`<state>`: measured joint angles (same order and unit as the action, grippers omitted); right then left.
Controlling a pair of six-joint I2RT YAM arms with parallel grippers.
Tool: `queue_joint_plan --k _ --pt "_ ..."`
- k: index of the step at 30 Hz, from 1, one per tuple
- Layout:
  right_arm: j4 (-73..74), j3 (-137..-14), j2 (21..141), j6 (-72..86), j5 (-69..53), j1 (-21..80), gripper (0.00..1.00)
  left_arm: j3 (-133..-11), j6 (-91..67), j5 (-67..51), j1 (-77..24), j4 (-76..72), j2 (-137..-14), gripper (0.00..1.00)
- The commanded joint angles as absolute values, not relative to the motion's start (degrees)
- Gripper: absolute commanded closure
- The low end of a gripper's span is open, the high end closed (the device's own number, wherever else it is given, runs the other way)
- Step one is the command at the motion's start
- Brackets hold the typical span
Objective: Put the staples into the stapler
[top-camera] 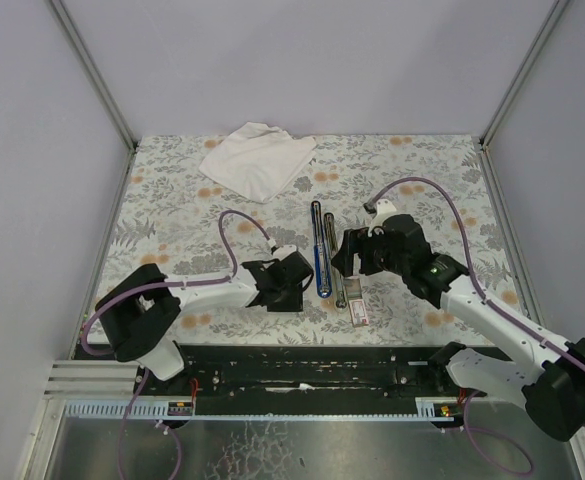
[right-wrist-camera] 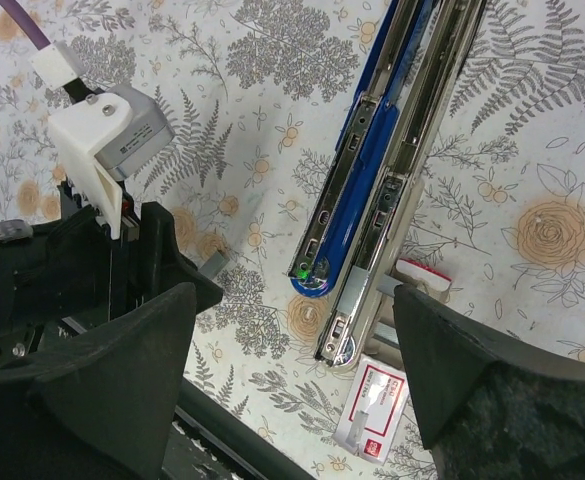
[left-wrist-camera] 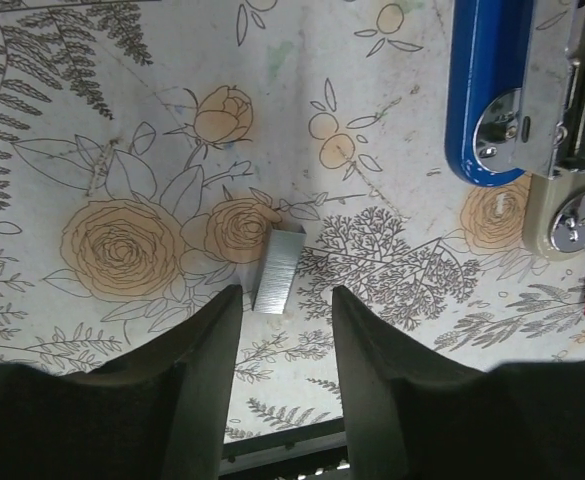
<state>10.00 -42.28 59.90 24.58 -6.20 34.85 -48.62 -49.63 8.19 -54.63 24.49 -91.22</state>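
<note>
silver staples point(left-wrist-camera: 278, 268) lie at the left pincer's point(left-wrist-camera: 284, 300) tips

they lie flat on the floral bench point(left-wrist-camera: 92, 120), their near end just between the left pincer's parted, empty fingers point(left-wrist-camera: 197, 380). the right pincer point(right-wrist-camera: 292, 300) hangs wide open, holding nothing, over the blue stapler point(right-wrist-camera: 357, 180); the red-and-white box point(right-wrist-camera: 375, 410) sits near that stapler's end.

1. No word, brand or number can be read in any of the views.
2. The box of staples point(right-wrist-camera: 372, 415) lies just near of the blue stapler point(right-wrist-camera: 344, 225). It carries a pink-red and white label point(right-wrist-camera: 377, 400), a white panel framed in red. Its print is too small and blurred to read.
3. A dark sticker point(right-wrist-camera: 137, 140) sits on the white housing point(right-wrist-camera: 92, 130) at the left. Its markings are too fine to make out.
</note>
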Motion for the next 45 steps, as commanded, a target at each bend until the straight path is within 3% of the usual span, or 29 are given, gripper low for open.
queue_joint_plan --k 1,10,18,24,28,32,37,45 --pt "8.76 -42.80 60.57 24.83 -8.22 34.76 0.14 -48.72 -50.27 8.24 -55.42 25.53 -92.98 0.56" --pt "9.66 -43.68 62.98 26.79 -7.71 34.81 0.14 -44.37 -51.99 -1.85 -55.65 12.49 -92.54 0.53" --pt "10.81 -44.03 64.00 29.19 -5.65 36.04 0.17 -44.63 -48.50 1.45 -53.55 14.40 -87.09 0.46" --pt "9.92 -44.88 66.64 26.41 -5.83 41.68 0.25 -50.71 -36.73 -1.14 -39.12 21.02 -77.60 0.28" --pt "12.19 -48.62 73.48 22.54 -3.57 47.84 0.36 -58.23 -26.98 -6.82 -25.42 25.88 -74.17 0.13" --pt "14.65 -52.77 80.43 19.74 1.59 52.69 0.39 -63.35 -23.50 -12.04 -13.05 25.61 -70.07 0.01" --pt "15.18 -56.67 87.61 17.65 4.69 56.47 0.43 -61.64 -22.39 -10.84 -2.59 21.93 -66.88 0.00" --pt "16.19 -61.65 97.43 15.24 8.59 59.73 0.47 -57.03 -23.10 -14.33 3.21 18.18 -68.65 0.00"
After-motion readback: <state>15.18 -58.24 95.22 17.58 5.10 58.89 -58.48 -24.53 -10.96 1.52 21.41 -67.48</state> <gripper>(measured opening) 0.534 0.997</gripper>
